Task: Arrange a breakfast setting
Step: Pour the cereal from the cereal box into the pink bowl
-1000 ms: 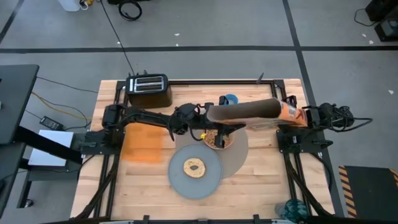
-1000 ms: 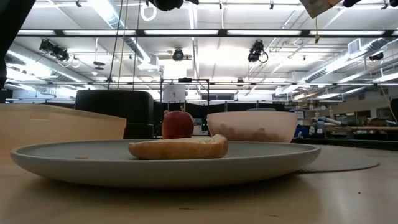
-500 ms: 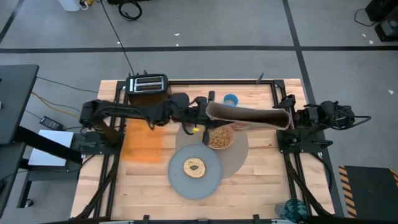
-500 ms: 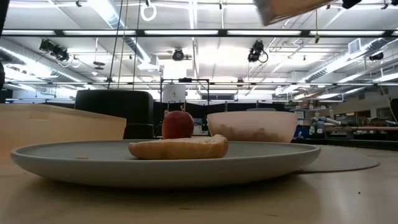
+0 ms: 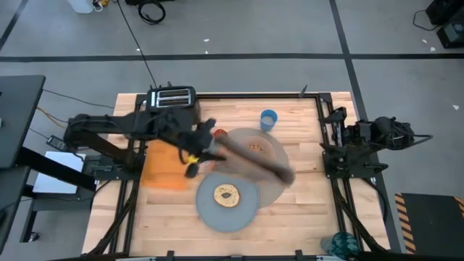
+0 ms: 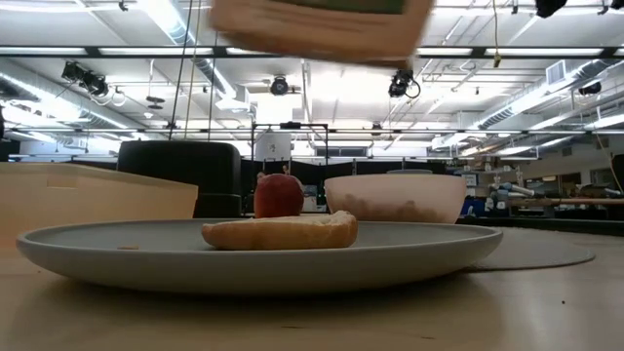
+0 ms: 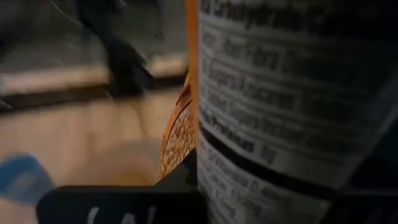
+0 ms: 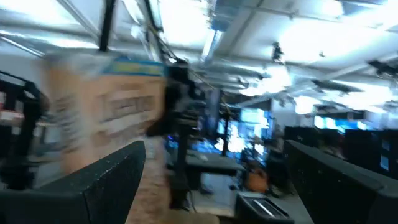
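Note:
My left gripper (image 5: 197, 148) is shut on a cereal box (image 5: 254, 159), which stretches blurred from it over the mat (image 5: 279, 187) and the pink bowl (image 5: 255, 145) of cereal. The box passes high in the low view (image 6: 322, 24) and fills the left wrist view (image 7: 280, 93). A bagel (image 5: 227, 194) lies on the grey plate (image 5: 210, 212), which overlaps the mat's near left part. The red apple (image 5: 219, 134) and the blue cup (image 5: 269, 118) stand behind the bowl. My right gripper (image 8: 214, 149) is open at the table's right edge, holding nothing. My left gripper holds the cereal box by its left end, coming at it from the table's left. The side with the nutrition label (image 7: 261, 162) lies right at the fingers. The box is lifted clear and sticks out rightward and nearward over bowl and mat. The box itself hides the pads.
A black toaster (image 5: 172, 98) stands at the far left corner. An orange board (image 5: 165, 168) lies left of the plate. The right arm (image 5: 362, 134) is drawn back over its base at the right edge. Bare wood shows along the near edge and near right.
The cereal box, which reached across to my right gripper, has come away from it. My left arm has drawn back toward the table's left, carrying the box; its free end has swung toward the near edge, over the bowl and mat. The right arm has stayed put.

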